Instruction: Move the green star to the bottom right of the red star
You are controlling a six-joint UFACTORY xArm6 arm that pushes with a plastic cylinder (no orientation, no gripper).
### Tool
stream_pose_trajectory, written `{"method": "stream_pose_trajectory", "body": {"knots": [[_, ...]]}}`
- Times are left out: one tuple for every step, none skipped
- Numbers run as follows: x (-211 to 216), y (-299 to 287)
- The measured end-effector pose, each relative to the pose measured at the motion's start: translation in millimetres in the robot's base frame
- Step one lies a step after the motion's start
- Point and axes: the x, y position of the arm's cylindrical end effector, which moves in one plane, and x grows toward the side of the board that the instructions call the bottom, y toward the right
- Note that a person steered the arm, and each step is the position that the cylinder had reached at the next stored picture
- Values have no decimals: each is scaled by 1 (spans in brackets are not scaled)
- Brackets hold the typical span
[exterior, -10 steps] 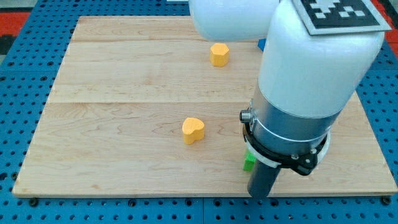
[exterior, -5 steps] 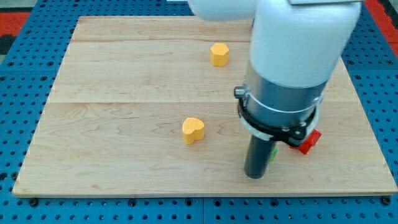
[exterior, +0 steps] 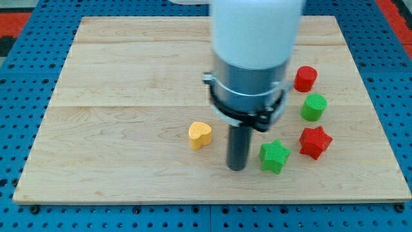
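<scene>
The green star (exterior: 275,156) lies on the wooden board near the view's bottom, right of centre. The red star (exterior: 315,142) lies just to its right and slightly higher, a small gap apart. My tip (exterior: 236,167) rests on the board just left of the green star, close to it but with a narrow gap showing. The arm's white and grey body hangs over the board's middle and hides what lies behind it.
A yellow heart (exterior: 200,135) lies left of my tip. A green cylinder (exterior: 314,107) and a red cylinder (exterior: 306,78) stand above the red star. The board's bottom edge (exterior: 206,197) runs close below the stars.
The arm has swung to the view's left, uncovering the green star, red star and the two cylinders. My tip moved left, from beside the green star to a small gap away.
</scene>
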Motion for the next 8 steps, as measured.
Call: {"method": "stream_pose_trajectory", "body": {"knots": [[2, 19], [-9, 10], [-22, 11], [-31, 14], [-28, 27], [3, 48], [22, 62], [26, 77]]}}
